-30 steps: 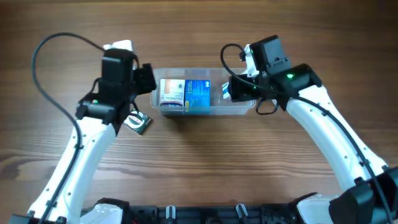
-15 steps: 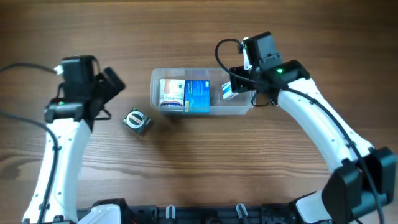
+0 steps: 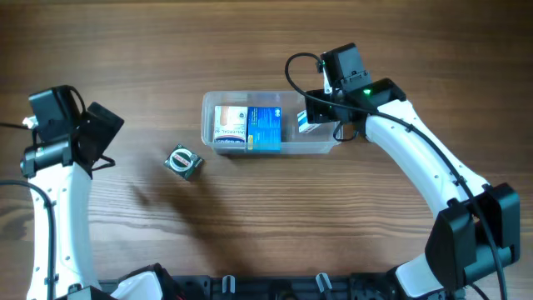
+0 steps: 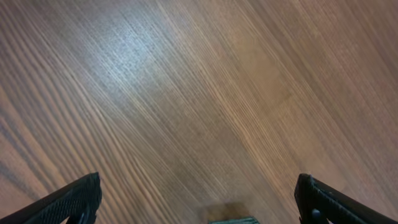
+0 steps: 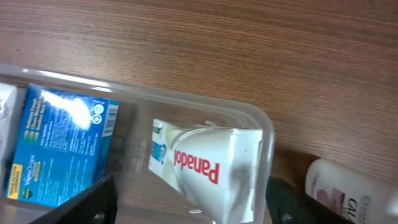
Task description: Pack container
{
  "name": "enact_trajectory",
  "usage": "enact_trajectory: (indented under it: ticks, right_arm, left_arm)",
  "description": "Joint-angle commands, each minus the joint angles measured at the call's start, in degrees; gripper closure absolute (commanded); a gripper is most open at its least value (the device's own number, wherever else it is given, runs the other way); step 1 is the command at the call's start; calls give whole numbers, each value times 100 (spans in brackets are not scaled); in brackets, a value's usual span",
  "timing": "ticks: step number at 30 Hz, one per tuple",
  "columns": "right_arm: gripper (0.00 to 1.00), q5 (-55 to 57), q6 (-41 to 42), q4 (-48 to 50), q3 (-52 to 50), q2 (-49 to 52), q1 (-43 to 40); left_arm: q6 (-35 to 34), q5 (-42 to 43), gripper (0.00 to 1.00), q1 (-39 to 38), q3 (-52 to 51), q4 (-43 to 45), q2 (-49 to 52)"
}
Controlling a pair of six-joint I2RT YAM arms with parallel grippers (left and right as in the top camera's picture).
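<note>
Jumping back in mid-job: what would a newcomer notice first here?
The clear container at the middle of the table holds a white-and-orange box, a blue box and, at its right end, a white Panadol box lying between the open fingers of the right gripper. Outside it, near its left end, a small dark item with a silvery round face lies on the wood. The left gripper hangs open over plain wood.
</note>
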Motion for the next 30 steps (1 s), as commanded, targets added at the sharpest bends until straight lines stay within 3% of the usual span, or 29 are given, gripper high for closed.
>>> enact_trajectory:
  ticks: [1, 9, 14, 30]
  right_arm:
    - [21, 363, 59, -9, -39, 66, -24]
    - [24, 378, 63, -31, -44, 66, -24]
    - [40, 358, 90, -28, -44, 66, -24]
    - [48, 409, 103, 50, -52, 219, -24]
  left_arm:
    - [-94, -72, 0, 52, -9, -101, -79]
    - [-94, -72, 0, 52, -9, -146, -79]
    - [-94, -72, 0, 52, -9, -146, -79]
    - [-94, -72, 0, 52, -9, -146, -79]
